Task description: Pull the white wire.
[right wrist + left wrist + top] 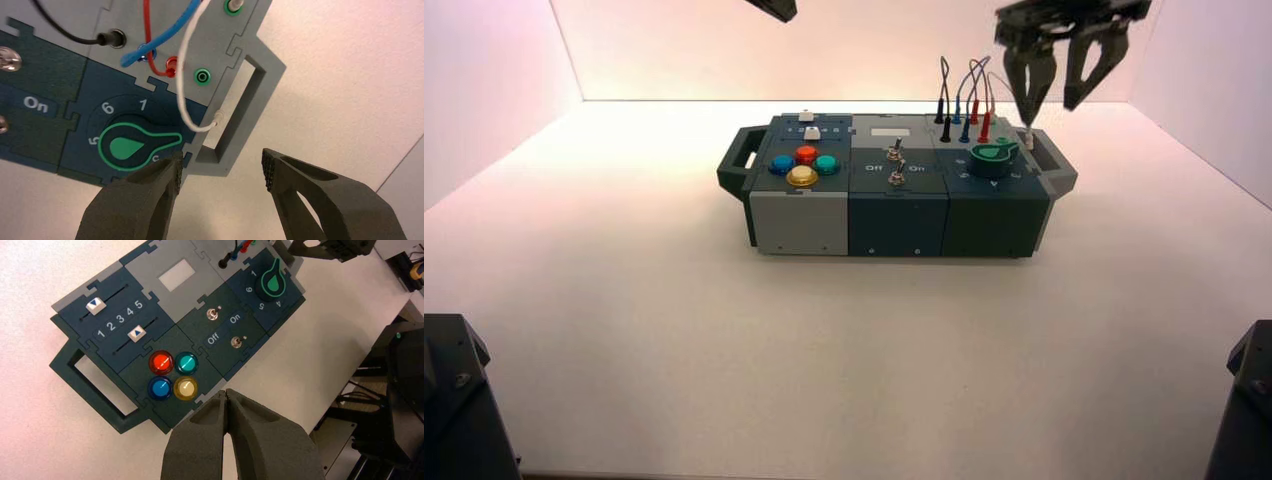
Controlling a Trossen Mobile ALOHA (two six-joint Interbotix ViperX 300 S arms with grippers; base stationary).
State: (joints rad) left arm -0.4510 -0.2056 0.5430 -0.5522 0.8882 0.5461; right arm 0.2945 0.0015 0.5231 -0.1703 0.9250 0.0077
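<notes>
Landmark: grey-and-dark-blue rectangular box [896, 215]. Pale tabletop [854, 350] bare in front of box and left of it; open passage there. Above box's right end: right end effector [222, 170], spread. Black [65, 32], blue [167, 34], red [147, 30] looping wires and thin white looping wire [183, 75] obstruct back right of box. Round green-rimmed knob [127, 146] protrudes in front of them.

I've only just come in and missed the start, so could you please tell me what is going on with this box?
The right arm's end effector stands open over the box's right end and holds nothing. The white wire has one end out of its green-ringed socket, hanging over the right handle; its other end looks plugged in. The left arm's end effector waits, closed, near the box's left end.
</notes>
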